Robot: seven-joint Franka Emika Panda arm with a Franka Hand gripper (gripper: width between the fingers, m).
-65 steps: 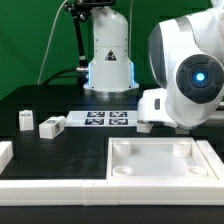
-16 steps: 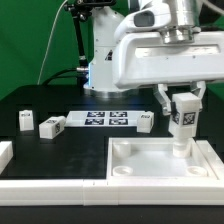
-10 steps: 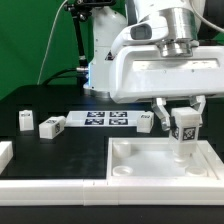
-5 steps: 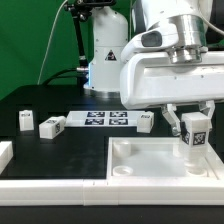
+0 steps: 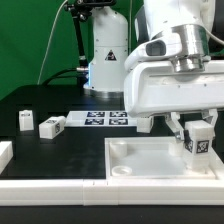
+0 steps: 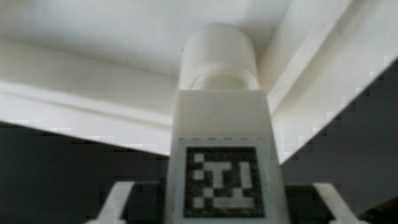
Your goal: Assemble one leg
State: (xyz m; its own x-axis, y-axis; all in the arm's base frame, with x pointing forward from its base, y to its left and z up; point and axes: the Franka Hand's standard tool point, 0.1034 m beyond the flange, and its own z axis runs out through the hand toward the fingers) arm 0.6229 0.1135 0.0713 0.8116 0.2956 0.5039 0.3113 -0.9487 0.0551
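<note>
My gripper [image 5: 197,130] is shut on a leg [image 5: 200,146], a small white block with a black-and-white tag. It holds the leg upright over the corner of the large white square piece [image 5: 135,165] at the exterior view's right, the leg's lower end at or just above the socket. In the wrist view the leg [image 6: 222,120] runs from between my fingers [image 6: 121,202] toward the piece's inner corner [image 6: 302,60]. Two more legs [image 5: 24,120] [image 5: 52,126] lie on the table at the exterior view's left.
The marker board [image 5: 103,118] lies behind the square piece. Another small tagged block [image 5: 146,122] shows partly behind my gripper. A white part [image 5: 5,153] sits at the exterior view's left edge. The robot base [image 5: 108,60] stands at the back.
My gripper has moved toward the exterior view's right and higher with the leg in it, from beside the marker board to the right corner. The loose legs have not moved.
</note>
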